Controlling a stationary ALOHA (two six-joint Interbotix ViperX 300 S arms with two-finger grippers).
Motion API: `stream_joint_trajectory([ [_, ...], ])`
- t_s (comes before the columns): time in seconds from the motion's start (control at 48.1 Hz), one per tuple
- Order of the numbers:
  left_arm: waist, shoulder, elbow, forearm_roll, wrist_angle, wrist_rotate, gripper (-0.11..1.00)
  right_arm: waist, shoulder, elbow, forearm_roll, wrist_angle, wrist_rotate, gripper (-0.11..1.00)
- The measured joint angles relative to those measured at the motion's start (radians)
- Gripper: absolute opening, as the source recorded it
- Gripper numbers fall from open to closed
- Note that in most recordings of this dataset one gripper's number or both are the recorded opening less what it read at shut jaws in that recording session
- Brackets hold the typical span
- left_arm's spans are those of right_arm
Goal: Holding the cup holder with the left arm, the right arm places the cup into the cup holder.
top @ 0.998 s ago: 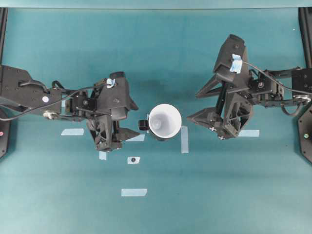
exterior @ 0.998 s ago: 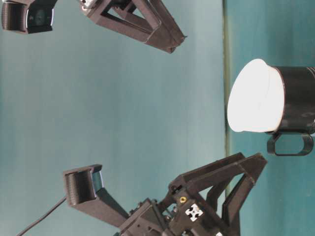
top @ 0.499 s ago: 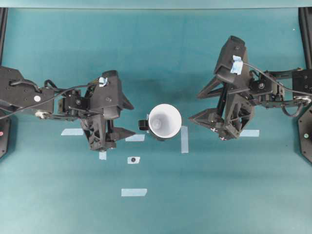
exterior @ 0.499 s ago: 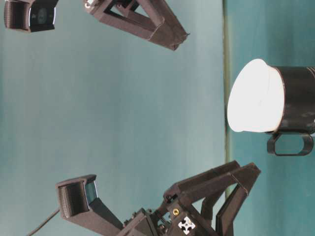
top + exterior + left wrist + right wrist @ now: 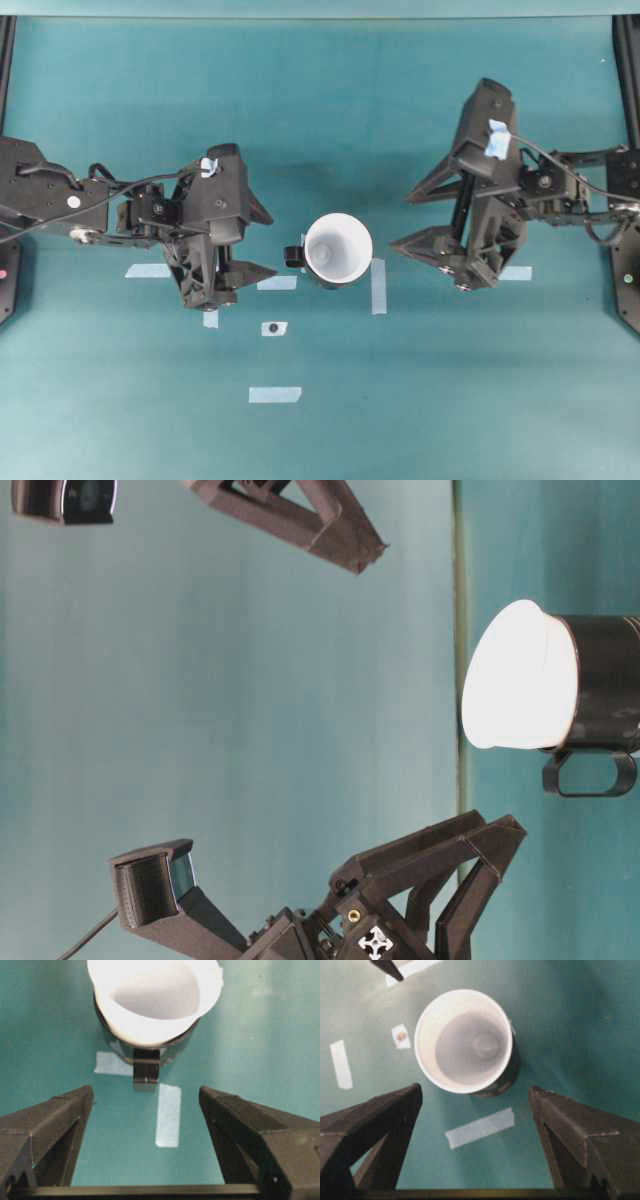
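The white cup (image 5: 338,248) stands upright inside the black cup holder (image 5: 293,256) at the middle of the teal table; the holder's stubby handle points left. My left gripper (image 5: 270,243) is open just left of the handle, apart from it. My right gripper (image 5: 402,222) is open to the right of the cup, clear of its rim. The left wrist view shows the cup (image 5: 155,995) and the holder's handle (image 5: 146,1067) ahead of the open left gripper (image 5: 146,1094). From the right wrist I look down into the cup (image 5: 464,1040); nothing lies between the right gripper's (image 5: 476,1088) wide jaws.
Pale tape strips lie on the table: one right of the cup (image 5: 378,285), one near the front (image 5: 275,394), one under each arm (image 5: 148,270) (image 5: 515,272). A small sticker with a dark dot (image 5: 273,327) lies in front of the holder.
My left gripper has stayed almost in place, just left of the holder's handle. The right arm has shifted slightly to the right. Cup and holder have not moved.
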State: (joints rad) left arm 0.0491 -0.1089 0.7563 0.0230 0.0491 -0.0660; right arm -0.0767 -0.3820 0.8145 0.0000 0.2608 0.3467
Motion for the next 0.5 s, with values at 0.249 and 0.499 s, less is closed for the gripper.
stream_joint_trajectory([
  [0.249,0.0,0.002,0.002,-0.002,0.0,0.0,0.91,0.0,-0.041,0.032,-0.02,0.0,-0.012,0.93],
  [0.499,0.0,0.0,0.002,0.0,0.0,0.002,0.91,0.008,-0.063,0.043,-0.02,0.002,-0.063,0.93],
])
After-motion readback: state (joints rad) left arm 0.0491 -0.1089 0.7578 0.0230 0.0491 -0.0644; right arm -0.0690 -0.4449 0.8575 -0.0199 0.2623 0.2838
